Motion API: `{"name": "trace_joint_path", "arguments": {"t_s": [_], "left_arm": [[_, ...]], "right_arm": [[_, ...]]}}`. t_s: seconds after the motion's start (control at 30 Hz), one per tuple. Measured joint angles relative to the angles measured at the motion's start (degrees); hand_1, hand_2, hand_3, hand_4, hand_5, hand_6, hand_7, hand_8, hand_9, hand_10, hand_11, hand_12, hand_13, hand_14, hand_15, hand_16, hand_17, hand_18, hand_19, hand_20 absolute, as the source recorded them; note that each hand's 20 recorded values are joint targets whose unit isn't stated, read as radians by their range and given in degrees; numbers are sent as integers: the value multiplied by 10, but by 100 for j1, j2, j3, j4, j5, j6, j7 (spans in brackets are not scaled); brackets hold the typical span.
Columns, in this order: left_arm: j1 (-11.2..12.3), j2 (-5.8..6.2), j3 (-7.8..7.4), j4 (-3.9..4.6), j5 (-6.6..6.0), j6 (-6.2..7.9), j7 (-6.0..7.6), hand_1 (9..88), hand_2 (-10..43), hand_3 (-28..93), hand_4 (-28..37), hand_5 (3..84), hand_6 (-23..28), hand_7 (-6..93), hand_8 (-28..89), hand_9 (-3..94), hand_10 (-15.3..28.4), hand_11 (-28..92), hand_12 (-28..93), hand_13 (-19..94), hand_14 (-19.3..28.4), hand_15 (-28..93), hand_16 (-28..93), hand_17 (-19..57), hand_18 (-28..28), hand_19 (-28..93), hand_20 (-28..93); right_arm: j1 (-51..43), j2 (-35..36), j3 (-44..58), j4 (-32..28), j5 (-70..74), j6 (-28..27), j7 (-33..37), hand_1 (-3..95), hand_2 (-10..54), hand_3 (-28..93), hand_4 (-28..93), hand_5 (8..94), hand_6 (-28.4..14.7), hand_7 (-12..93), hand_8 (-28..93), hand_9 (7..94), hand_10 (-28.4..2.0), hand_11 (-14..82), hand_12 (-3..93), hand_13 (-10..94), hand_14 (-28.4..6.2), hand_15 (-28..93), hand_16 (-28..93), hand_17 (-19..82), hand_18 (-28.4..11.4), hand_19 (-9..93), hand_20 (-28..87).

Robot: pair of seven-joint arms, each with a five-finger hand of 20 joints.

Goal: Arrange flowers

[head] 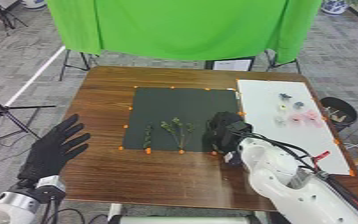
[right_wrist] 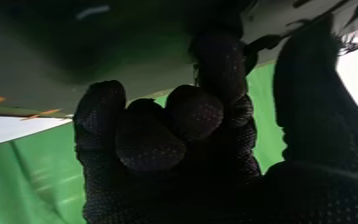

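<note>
Holds left hand (head: 47,154) open at wooden table (head: 109,115), right hand (head: 226,134) over right edge of black mat (head: 162,102), near leafy sprigs (head: 167,125); cannot tell latter hand's grip.

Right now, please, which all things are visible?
Table: one, brown, centre.
Mat: one, black, on table.
Sheet: one, white, right of mat.
Sprigs: at least two, green, on mat.
Flower heads: several, dark blue, pink, pale, on sheet.
Tape marks: many, orange, at mat and sheet edges.
Curtain: one, green, beyond table.
Tripods: several, black, on floor.
Bin: one, black, right of table.
Arms: two, white, bottom edge.
Left hand: one, black, table's left edge.
Right hand: one, black, mat's right edge.
</note>
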Motion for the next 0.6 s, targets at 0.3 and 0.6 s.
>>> {"name": "trace_joint_path", "arguments": {"t_s": [0.3, 0.6], "left_arm": [[15, -12, -2, -1, 0, 1, 0, 227, -35, 701, -283, 240, 34, 164, -101, 209, 107, 137, 177, 162, 155, 271, 8, -109, 188, 325, 91], [37, -44, -6, -6, 2, 3, 1, 228, -35, 701, -283, 241, 34, 163, -101, 209, 107, 138, 177, 162, 155, 271, 8, -109, 188, 325, 91]], "right_arm": [[22, -103, -10, -243, 215, -66, 945, 107, -80, 825, -231, 694, -20, 552, -129, 757, -114, 648, 520, 728, -108, 862, 386, 303, -222, 838, 466], [18, -87, 247, -553, 357, -396, 975, 90, -68, 800, -240, 681, -29, 540, -122, 737, -121, 640, 517, 713, -114, 851, 391, 291, -222, 831, 459]]}}
